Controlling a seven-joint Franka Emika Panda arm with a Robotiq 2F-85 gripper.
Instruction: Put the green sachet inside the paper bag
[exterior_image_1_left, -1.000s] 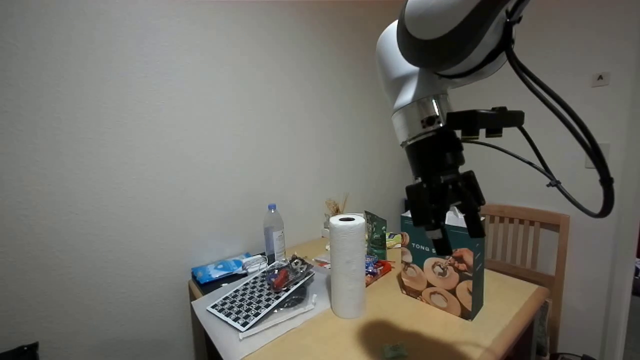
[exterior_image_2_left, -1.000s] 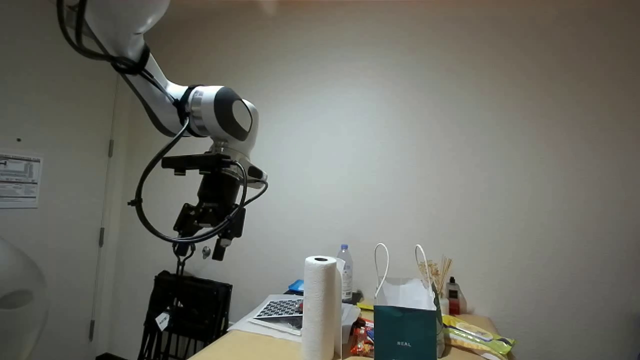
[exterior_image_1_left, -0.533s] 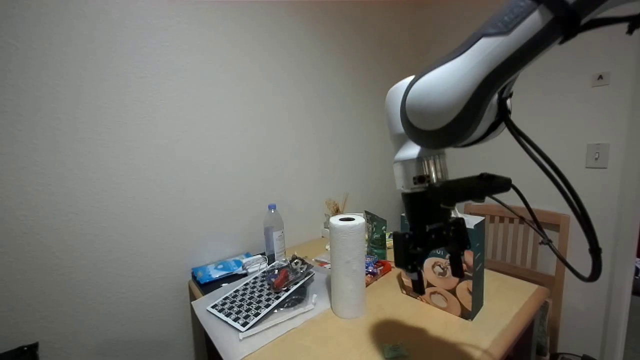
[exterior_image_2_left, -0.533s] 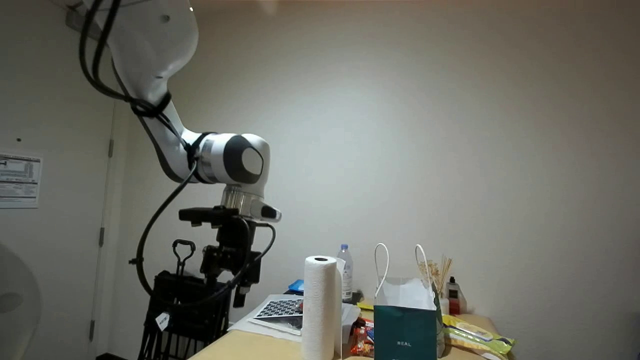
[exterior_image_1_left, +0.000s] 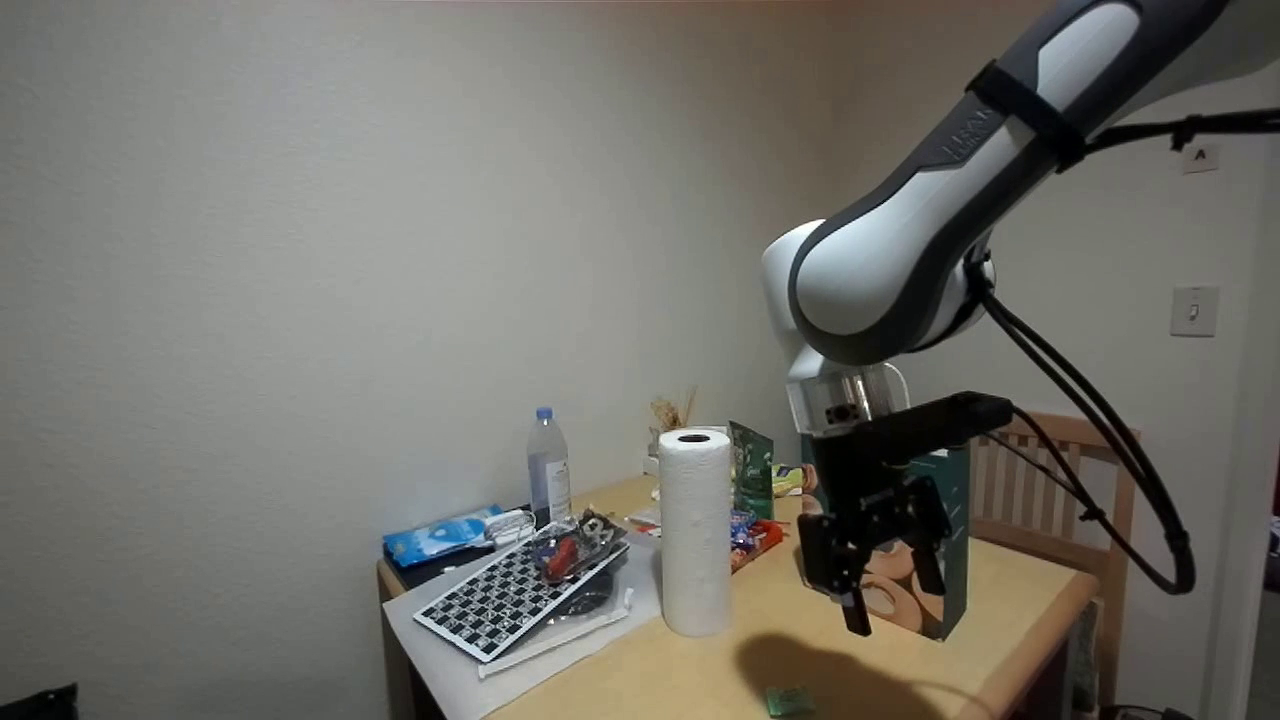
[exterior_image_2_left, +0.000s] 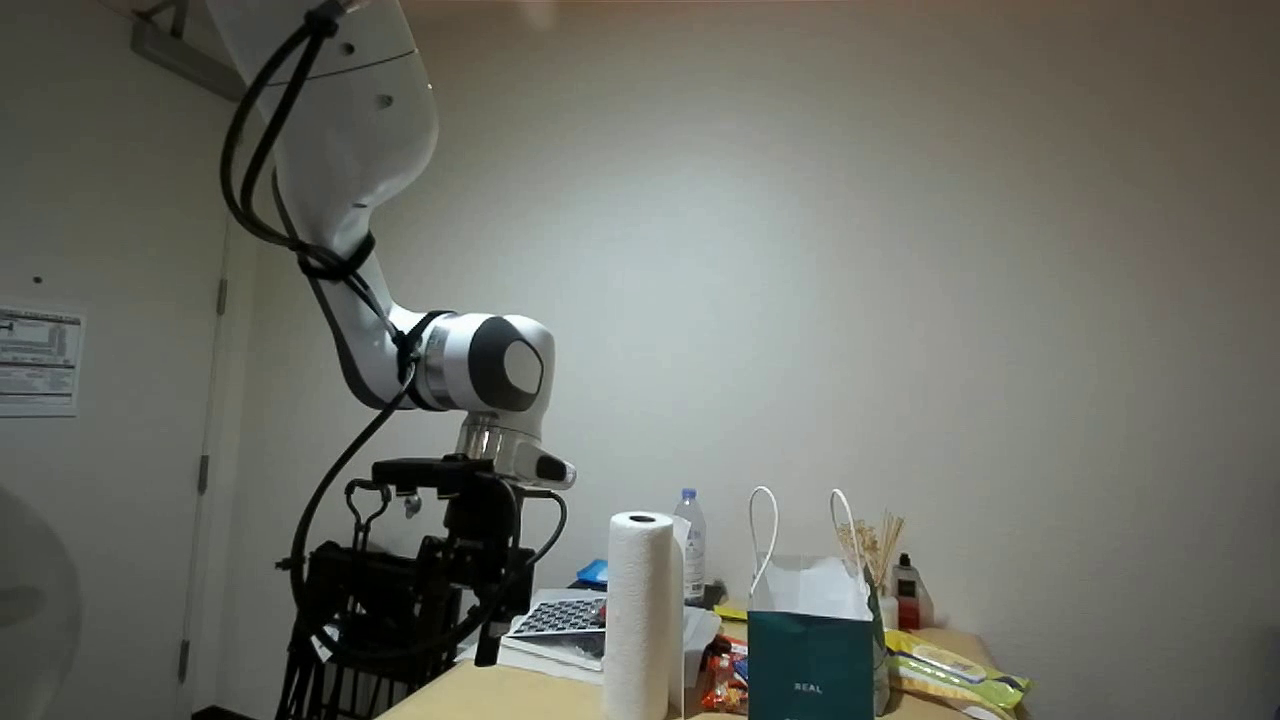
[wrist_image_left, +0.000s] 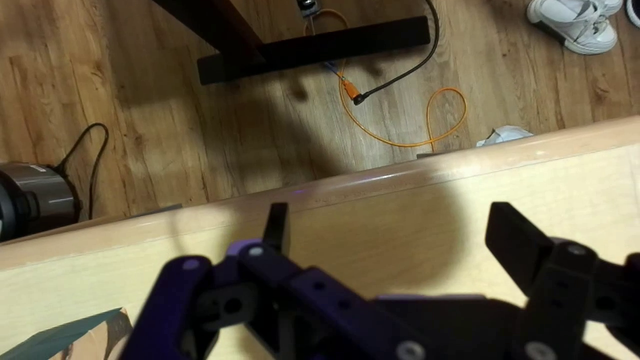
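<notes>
- At the bottom edge of the frame in an exterior view, right of centre, your green sachet (exterior_image_1_left: 789, 701) lies flat on the table (exterior_image_1_left: 640, 680), well apart from the paper bag (exterior_image_2_left: 810, 650) and nearer the camera than the paper towel roll (exterior_image_1_left: 695, 535).
- Up and to the right of it in that picture, your gripper (exterior_image_1_left: 893, 598) hangs with its fingers (wrist_image_left: 517, 247) spread wide and nothing between them; you look to be on the way to the grasp, with the bag step not yet begun.
- You get no sight of the sachet in the wrist view; whether a finger covers it or it lies out of frame, you cannot tell.
- Expect it to be very light, thin and rather limp, probably with a slick wrapper; what it contains does not show.
- Take it across the middle, both fingertips down at the wood together, so the wrapper buckles up between them. Touch with one side first and it may skid; pinch only an edge and it may slip out.
- Squeeze gently, in case the filling is soft.
- Lower right in an exterior view, the bag stands upright, white loop handles (exterior_image_2_left: 763, 489) raised; enter from above, clear of them.
</notes>
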